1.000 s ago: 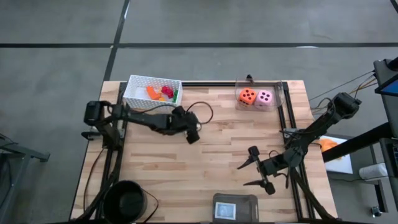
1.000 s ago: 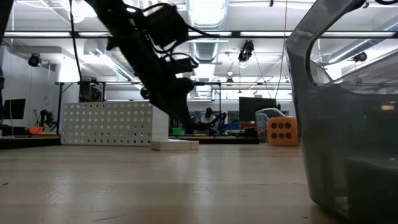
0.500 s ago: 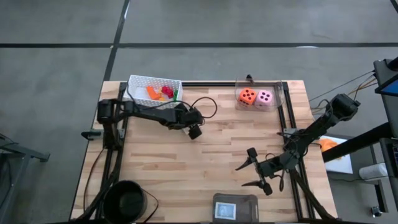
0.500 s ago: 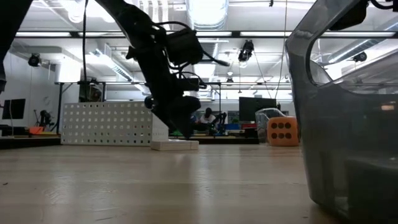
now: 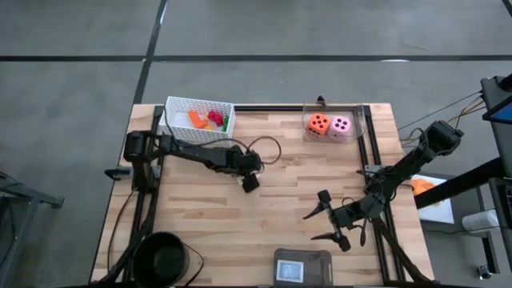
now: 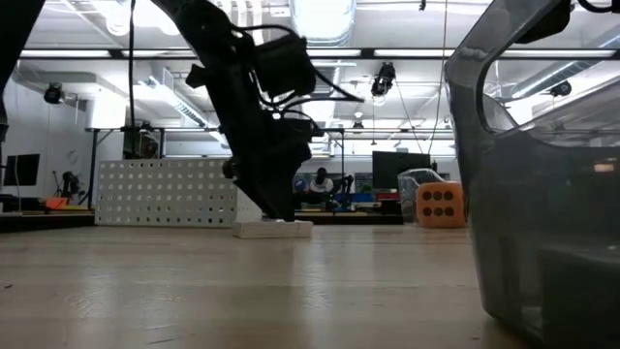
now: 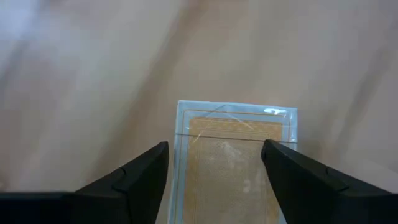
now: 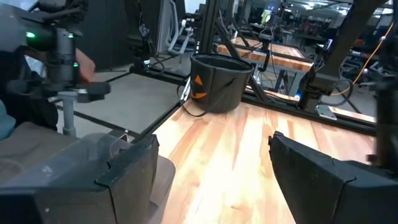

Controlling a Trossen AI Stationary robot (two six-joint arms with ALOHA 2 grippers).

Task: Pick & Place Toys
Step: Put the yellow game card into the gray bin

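A peach card with a pale blue border (image 7: 233,158) lies flat on the wooden table; in the low view it is a thin pale slab (image 6: 273,228). My left gripper (image 7: 214,146) points steeply down over it at mid-table (image 5: 250,183), open, one finger on each side of the card. My right gripper (image 5: 326,217) hangs open and level near the table's right side, holding nothing. Coloured bricks (image 5: 210,120) lie in the white basket (image 5: 178,113). An orange die (image 5: 318,123) and a pink die (image 5: 341,126) sit at the far right. My left gripper comes at the peach card from above, its fingers (image 7: 144,171) standing beside the card's two long edges (image 7: 181,155). The fingertips reach down to the card's level (image 6: 281,219). I cannot tell whether they touch it. The card lies flat on the table.
A grey tray (image 5: 302,266) with a bluish card inside stands at the near edge and looms large in the low view (image 6: 542,194). A black bucket (image 5: 164,258) sits at the near left corner. A clear bin (image 5: 356,120) surrounds the dice. Bare wood lies between the arms.
My left gripper has sunk and moved a little toward the table's near edge, tipping more steeply downward until its fingertips are at the pale card. The card has stayed where it was. My right arm has sunk slightly.
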